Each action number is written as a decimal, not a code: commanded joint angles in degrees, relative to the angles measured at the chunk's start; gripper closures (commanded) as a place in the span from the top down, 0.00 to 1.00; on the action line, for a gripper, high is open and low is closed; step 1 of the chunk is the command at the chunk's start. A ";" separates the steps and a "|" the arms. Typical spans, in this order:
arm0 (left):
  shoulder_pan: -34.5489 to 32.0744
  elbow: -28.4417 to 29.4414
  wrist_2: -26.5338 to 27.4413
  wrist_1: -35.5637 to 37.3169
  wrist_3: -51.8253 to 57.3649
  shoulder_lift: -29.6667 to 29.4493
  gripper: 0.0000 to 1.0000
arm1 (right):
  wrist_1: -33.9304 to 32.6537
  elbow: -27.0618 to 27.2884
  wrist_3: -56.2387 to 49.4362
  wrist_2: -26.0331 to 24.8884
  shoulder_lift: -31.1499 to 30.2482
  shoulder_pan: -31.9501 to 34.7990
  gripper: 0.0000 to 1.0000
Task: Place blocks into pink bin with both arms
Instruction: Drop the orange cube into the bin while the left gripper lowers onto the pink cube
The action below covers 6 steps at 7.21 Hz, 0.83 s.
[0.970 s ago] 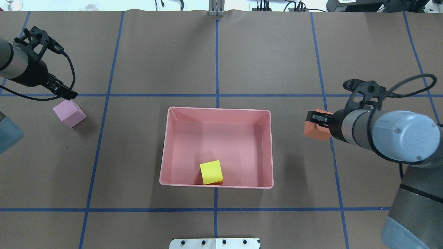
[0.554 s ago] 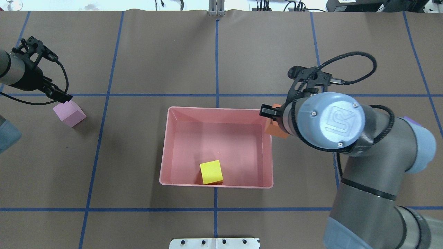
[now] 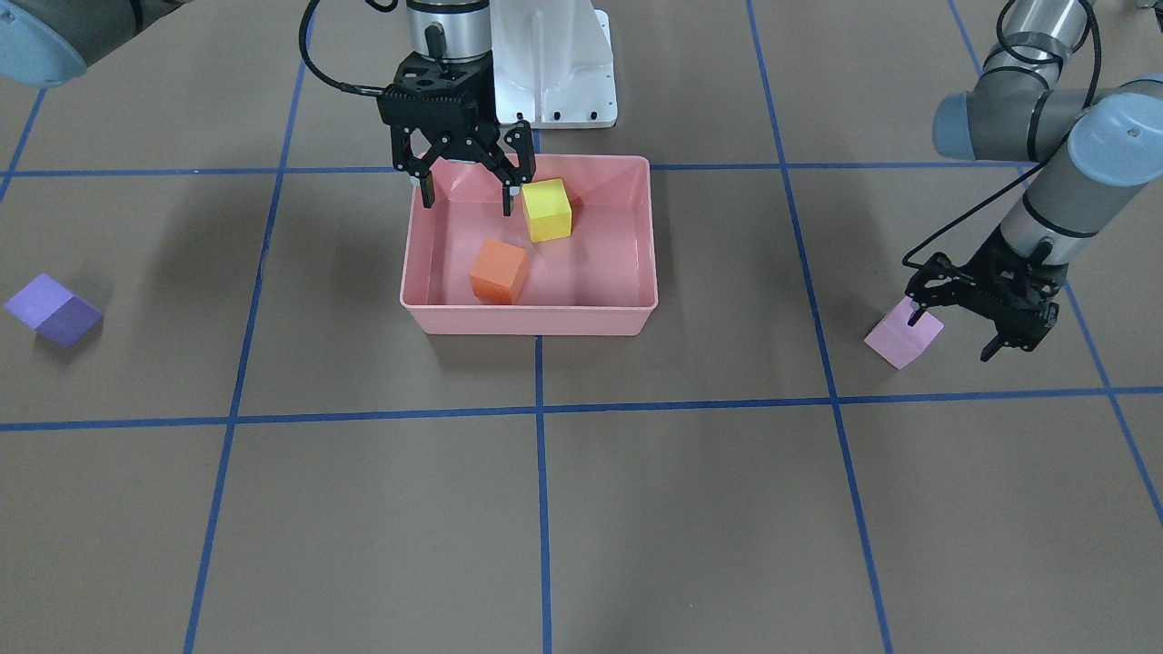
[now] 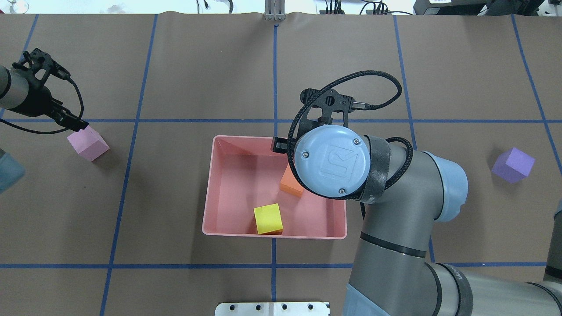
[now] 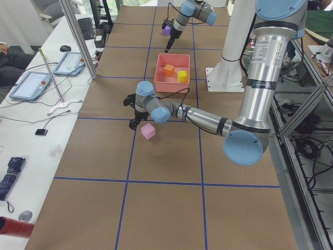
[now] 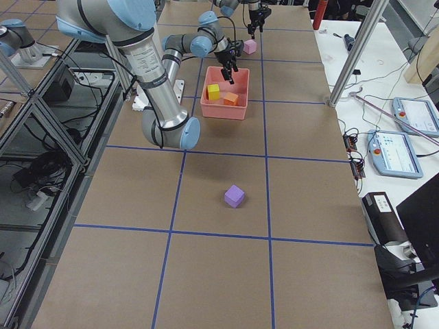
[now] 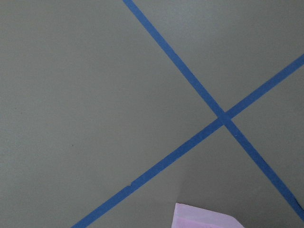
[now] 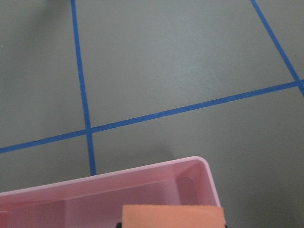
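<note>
The pink bin (image 3: 527, 320) sits mid-table and holds the yellow block (image 3: 546, 209) and the orange block (image 3: 498, 270). My right gripper (image 3: 468, 198) hangs open over the bin's side away from me, above the orange block and apart from it. The overhead view shows the orange block (image 4: 291, 184) partly under my right wrist. The pale pink-lilac block (image 3: 902, 334) lies on the table at my left. My left gripper (image 3: 952, 333) is open, low beside it, with one fingertip (image 3: 914, 317) over its edge. The dark purple block (image 4: 513, 164) lies alone at the far right.
Blue tape lines (image 4: 275, 120) divide the brown table into squares. The white pedestal base (image 3: 554, 64) stands just behind the bin. An upright metal post (image 4: 275, 11) stands at the far edge.
My right arm swung left with the orange block from beside the bin to over it and let go; the block now lies inside. My left gripper shifted slightly left by the pink-lilac block.
</note>
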 commanded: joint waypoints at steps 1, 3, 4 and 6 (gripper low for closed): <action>0.24 0.48 -0.03 -2.68 -0.04 0.57 1.00 | -1.10 4.03 -6.35 0.89 -1.16 1.10 1.00; 0.42 0.39 -0.12 -3.93 -0.65 1.37 1.00 | -1.46 4.93 -9.53 4.66 -2.39 5.32 1.00; 0.68 1.00 -0.12 -4.11 -0.48 1.29 1.00 | -1.46 5.03 -10.77 4.85 -2.84 6.03 1.00; 3.39 1.18 -0.03 -5.15 -0.57 1.81 1.00 | -1.38 6.42 -13.24 8.52 -3.80 8.84 1.00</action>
